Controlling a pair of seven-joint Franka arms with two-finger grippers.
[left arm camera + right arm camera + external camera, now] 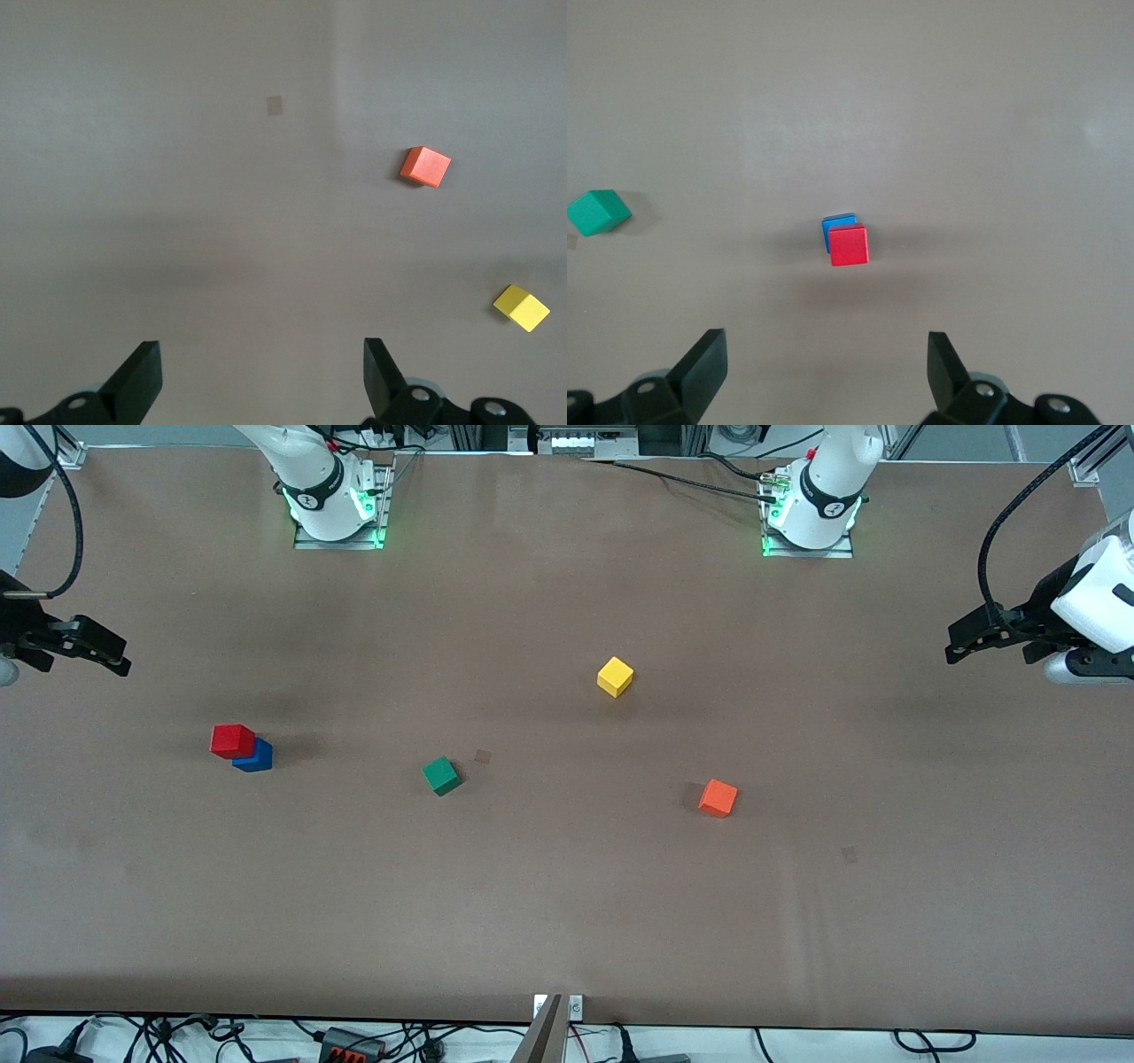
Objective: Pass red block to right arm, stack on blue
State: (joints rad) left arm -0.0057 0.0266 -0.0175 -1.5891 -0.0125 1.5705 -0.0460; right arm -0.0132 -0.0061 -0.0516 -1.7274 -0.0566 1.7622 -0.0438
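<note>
Both grippers hang wide apart and hold nothing: from my console the right gripper (111,657) hovers high over the right arm's end of the bench (567,921), and the left gripper (961,646) hovers over the left arm's end, each arm drawn back to its edge, which I judge to be a waiting pose that keeps them out of the blocks' way. Looking down through the right wrist view, I see the red block (849,245) sitting on the blue (837,227), offset a little so one blue edge shows; in the front view the red block (232,740) tops the blue (255,756) toward the right arm's end. I read the stacking as done, with the offset a small tipping risk. Outward from there lie the green cube (441,775), the yellow cube (615,677) and the orange cube (718,798), all well apart from the stack.
</note>
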